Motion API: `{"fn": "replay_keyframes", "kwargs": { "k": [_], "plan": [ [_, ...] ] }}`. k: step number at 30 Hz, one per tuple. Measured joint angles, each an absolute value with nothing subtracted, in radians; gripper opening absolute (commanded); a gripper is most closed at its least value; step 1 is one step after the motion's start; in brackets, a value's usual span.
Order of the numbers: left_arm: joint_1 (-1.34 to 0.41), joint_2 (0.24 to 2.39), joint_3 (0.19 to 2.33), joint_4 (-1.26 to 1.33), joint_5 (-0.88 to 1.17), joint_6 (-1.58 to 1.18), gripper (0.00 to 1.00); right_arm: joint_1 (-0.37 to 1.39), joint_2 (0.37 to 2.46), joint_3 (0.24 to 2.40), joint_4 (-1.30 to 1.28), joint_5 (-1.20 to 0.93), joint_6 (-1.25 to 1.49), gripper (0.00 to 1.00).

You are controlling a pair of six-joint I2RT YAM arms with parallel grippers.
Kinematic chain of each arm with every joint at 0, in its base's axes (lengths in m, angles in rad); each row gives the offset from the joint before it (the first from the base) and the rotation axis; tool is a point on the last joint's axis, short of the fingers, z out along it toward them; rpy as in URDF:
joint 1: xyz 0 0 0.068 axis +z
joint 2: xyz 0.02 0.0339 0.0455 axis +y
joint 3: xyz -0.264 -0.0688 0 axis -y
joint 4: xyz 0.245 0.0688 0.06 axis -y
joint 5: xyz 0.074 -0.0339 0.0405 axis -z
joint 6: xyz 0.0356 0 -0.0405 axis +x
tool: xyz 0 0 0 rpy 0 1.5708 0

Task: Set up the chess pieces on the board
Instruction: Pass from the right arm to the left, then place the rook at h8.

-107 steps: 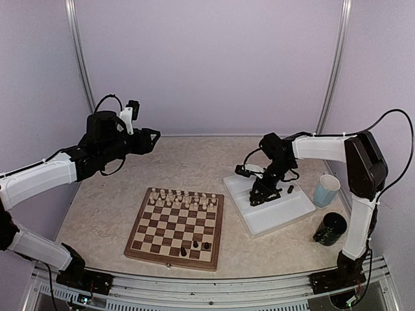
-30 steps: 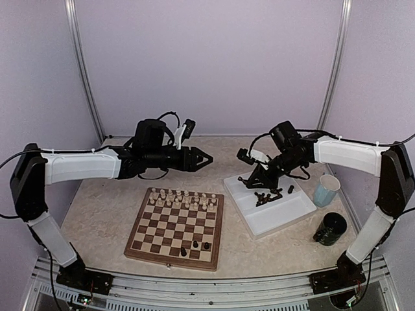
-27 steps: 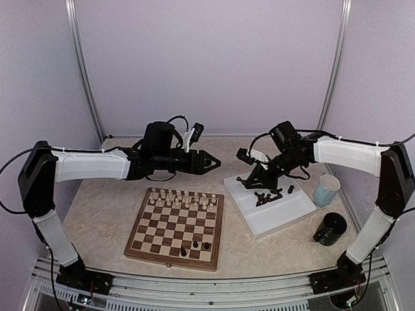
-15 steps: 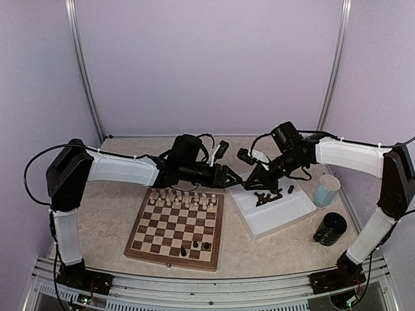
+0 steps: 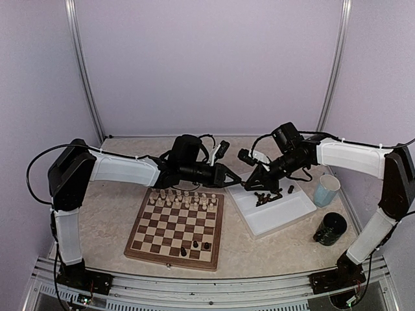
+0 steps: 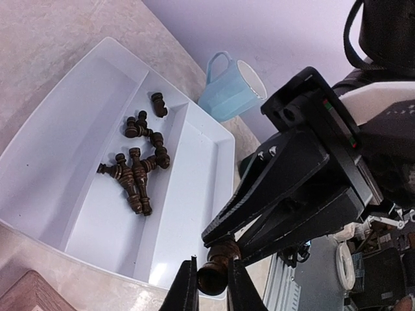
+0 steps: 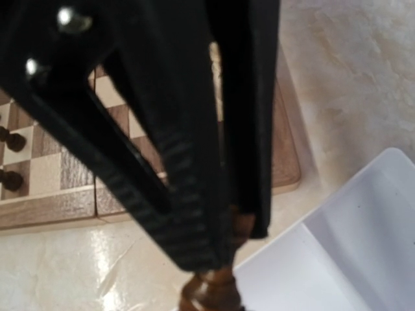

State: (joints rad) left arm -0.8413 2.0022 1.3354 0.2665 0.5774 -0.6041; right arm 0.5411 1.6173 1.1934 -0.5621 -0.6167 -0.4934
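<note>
Nearest the arm bases, the board (image 5: 162, 258) carries three dark pieces (image 5: 195, 245) standing upright on its near rows, toward the right. Off to the near right stands a black cup (image 5: 332, 228). Cream pieces (image 5: 181, 197) fill the board's two far rows.

Just past the board's far right corner the two arms meet above the left edge of the white tray (image 5: 285, 217). The right gripper (image 5: 249, 184) reaches in from the right with its fingers closed on a single dark piece (image 6: 214, 271). The piece lies roughly in line with those fingers, and its free end points left. The left gripper (image 5: 235, 182) comes from the left. Its fingers are narrowed to the piece's width and bracket the free end, and the pads appear to touch it on both sides. By the look of it this is a hand-over, with both grippers on the piece.

The coming move turns on that axis. The piece is tilted well off upright, so it will need turning before it can stand on a square. The board lies to the near left of the meeting point, on the left arm's side.

Farther right in the tray, the loose dark pieces (image 6: 133, 184) lie on their sides in a cluster. A blue cup (image 5: 326, 190) stands beyond the tray's right edge.
</note>
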Motion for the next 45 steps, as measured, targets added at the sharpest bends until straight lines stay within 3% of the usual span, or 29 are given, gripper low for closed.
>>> {"fn": "replay_keyframes", "kwargs": {
  "k": [4, 13, 17, 22, 35, 45],
  "plan": [
    [-0.841, 2.002, 1.335, 0.283, 0.587, -0.606, 0.0, 0.541, 1.617, 1.179, -0.55, -0.604, -0.497, 0.09],
    [-0.82, 1.927, 1.262, 0.243, 0.517, -0.558, 0.0, 0.5, 1.627, 1.095, -0.521, -0.564, -0.51, 0.08],
    [-0.831, 1.8, 1.217, 0.077, 0.377, -0.46, 0.0, 0.457, 1.645, 1.08, -0.487, -0.564, -0.509, 0.08],
    [-0.939, 1.576, 1.172, -0.246, 0.059, -0.413, 0.0, 0.435, 1.658, 1.059, -0.451, -0.557, -0.508, 0.08],
    [-1.119, 1.329, 0.815, -0.704, -0.257, -0.793, 0.0, 0.43, 1.667, 1.053, -0.418, -0.553, -0.514, 0.08],
    [-1.147, 1.202, 0.701, -0.806, -0.296, -0.992, 0.0, 0.43, 1.666, 1.053, -0.416, -0.544, -0.523, 0.08]
  ]
}}
